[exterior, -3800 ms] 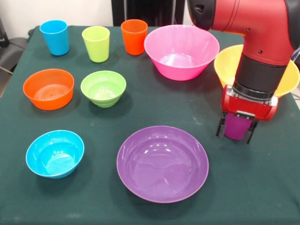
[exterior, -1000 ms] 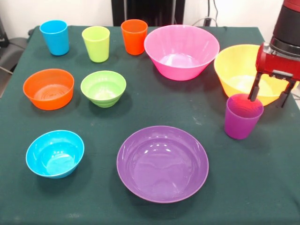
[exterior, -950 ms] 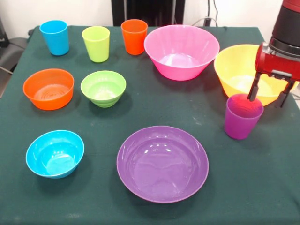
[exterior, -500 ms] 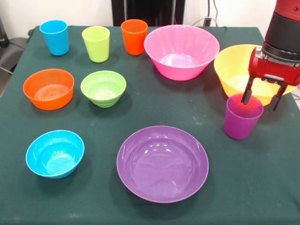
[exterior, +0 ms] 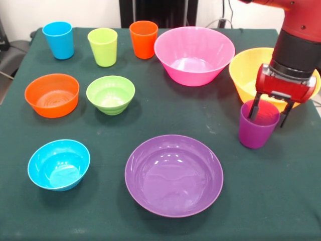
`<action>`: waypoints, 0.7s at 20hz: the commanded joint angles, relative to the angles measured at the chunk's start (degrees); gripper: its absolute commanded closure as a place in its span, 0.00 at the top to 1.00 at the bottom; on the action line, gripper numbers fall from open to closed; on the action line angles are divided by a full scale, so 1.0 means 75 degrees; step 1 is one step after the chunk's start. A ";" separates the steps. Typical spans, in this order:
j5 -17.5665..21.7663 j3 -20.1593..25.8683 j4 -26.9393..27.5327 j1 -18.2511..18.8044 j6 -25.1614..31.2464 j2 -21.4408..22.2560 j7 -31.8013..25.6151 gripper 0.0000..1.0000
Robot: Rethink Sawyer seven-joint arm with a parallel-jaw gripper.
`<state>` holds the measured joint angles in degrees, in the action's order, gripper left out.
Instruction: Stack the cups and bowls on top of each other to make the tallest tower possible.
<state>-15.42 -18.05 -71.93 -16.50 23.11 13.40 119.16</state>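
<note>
The purple cup (exterior: 256,133) stands upright at the right of the green cloth. My gripper (exterior: 269,112) hangs open at its rim, shifted a little right: the left finger (exterior: 254,108) is over the cup's mouth and the right one is outside its wall. Blue (exterior: 58,40), lime green (exterior: 103,46) and orange (exterior: 143,39) cups line the far left edge. The bowls sit singly: pink (exterior: 194,55), yellow (exterior: 246,70), orange (exterior: 51,94), green (exterior: 110,94), blue (exterior: 58,163) and the wide purple one (exterior: 173,174). No tower is in view.
The yellow bowl lies directly behind the gripper and the arm partly covers it. The table's right edge (exterior: 316,108) is close to the purple cup.
The gripper once held the purple cup, then let go and rose to the right. Over the last second it has come back left and down to the cup's rim. The cup has moved slightly left.
</note>
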 commanded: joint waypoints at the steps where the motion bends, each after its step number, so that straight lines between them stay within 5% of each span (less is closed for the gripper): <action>1: -0.0101 0.0428 0.0140 -0.0005 -0.0478 -0.0706 0.1390 1.00; 14: -0.0456 0.0302 0.0361 -0.0218 -0.0557 -0.1038 0.1548 1.00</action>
<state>-17.37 -18.90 -71.14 -17.59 20.57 10.20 119.16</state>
